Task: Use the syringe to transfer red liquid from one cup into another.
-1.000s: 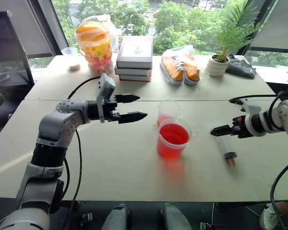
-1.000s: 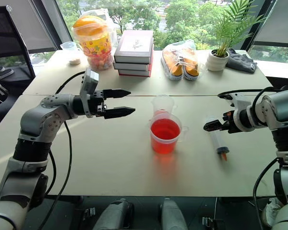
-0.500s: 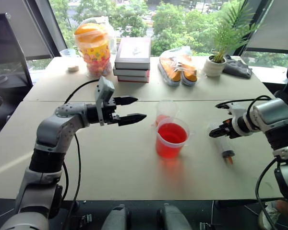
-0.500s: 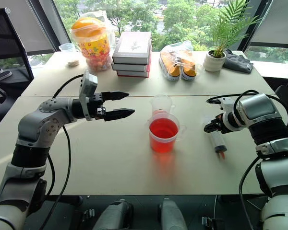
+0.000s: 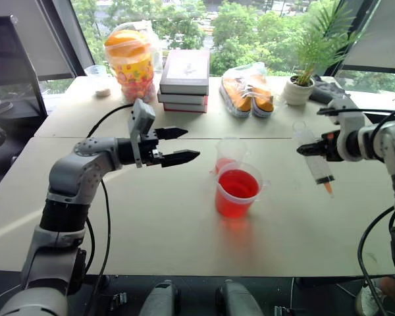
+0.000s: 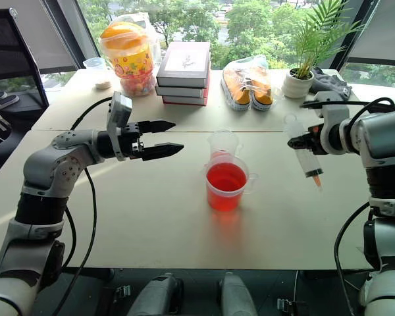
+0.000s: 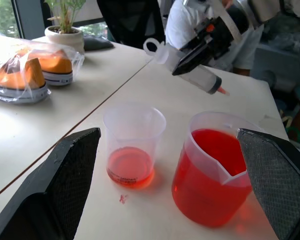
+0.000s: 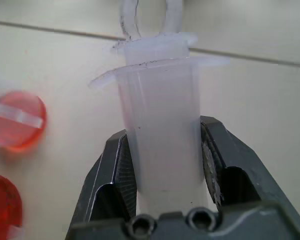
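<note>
Clear syringe clamped between right jaws

Bare tabletop all around the larger cup. Smaller cup stands just off its far side. Books well behind.

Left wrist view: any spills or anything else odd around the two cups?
A small red spot lies on the table just in front of the smaller cup, likely a drip. Otherwise both cups stand upright, and the larger cup shows no spill around it.
</note>
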`<state>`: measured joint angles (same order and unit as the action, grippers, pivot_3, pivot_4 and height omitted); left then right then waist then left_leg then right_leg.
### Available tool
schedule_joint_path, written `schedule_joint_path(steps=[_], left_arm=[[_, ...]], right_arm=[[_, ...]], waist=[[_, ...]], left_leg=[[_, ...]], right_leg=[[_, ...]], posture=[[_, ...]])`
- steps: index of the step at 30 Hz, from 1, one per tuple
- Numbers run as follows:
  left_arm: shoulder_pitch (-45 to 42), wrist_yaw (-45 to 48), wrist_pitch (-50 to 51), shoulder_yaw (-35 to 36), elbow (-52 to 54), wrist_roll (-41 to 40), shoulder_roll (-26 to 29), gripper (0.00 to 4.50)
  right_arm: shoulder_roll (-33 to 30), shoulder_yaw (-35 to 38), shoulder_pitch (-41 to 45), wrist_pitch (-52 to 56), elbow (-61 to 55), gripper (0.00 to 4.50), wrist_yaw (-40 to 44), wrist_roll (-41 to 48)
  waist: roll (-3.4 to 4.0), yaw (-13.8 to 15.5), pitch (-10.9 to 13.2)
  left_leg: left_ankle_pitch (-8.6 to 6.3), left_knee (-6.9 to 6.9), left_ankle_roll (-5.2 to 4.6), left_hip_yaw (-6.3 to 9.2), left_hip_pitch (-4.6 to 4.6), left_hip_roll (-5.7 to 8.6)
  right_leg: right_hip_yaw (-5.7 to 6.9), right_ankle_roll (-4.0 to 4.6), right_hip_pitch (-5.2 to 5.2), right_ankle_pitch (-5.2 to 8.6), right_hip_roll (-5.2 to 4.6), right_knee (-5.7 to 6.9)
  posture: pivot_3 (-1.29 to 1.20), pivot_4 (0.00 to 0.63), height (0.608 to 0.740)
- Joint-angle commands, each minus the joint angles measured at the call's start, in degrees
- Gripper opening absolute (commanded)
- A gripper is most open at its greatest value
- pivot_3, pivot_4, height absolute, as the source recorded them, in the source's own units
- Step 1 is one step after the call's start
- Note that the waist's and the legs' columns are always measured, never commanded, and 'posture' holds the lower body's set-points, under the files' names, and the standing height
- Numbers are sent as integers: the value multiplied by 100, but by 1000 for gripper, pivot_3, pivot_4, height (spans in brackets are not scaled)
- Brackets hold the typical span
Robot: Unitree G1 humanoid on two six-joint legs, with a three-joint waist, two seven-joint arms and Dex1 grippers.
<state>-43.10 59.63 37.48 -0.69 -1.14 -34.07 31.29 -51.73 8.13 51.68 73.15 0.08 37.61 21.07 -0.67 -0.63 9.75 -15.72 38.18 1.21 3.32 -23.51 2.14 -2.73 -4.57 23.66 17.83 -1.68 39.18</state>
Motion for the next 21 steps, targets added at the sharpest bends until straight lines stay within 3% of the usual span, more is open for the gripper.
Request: schedule_joint_path(steps=[1,4,10,17,21], left_arm=[[-450,260,-252,-70,-274,105,-56,4500],[-752,474,-411,-161,-646,229,-131,4500],[-1251,879,-671,-302,-1244,435,-271,4500],[-1676,1205,-845,-358,-1708,632,-443,4500],[-1831,1338,-832,-363,-1783,635,-547,4500]], right_arm=[[783,1627,329,-627,-1529,1431,-606,576],[1944,2241,366,-1244,-2620,1431,-1327,973],[3322,1952,-681,-1553,-3876,1431,-1751,1878],[3601,688,-2913,-3070,-4195,1431,-1408,1268],[3559,159,-3704,-3996,-4007,1431,-1245,739]], waist=[[0,-23,0],[-2,-34,-1],[-3,-15,-3],[-3,-26,-3],[-3,-59,-3]], left_leg=[[0,1,0,1,1,0],[1,2,1,2,7,-1],[3,7,4,4,9,1],[3,4,3,4,8,3],[4,6,4,1,9,3]], right_leg=[[0,0,0,0,1,3],[-1,0,-3,0,3,10],[0,0,-8,0,-1,14],[2,0,-7,0,1,12],[-1,-1,-7,0,5,15]], posture=[[0,150,740],[0,150,740],[0,150,740],[0,150,740],[0,150,740]])
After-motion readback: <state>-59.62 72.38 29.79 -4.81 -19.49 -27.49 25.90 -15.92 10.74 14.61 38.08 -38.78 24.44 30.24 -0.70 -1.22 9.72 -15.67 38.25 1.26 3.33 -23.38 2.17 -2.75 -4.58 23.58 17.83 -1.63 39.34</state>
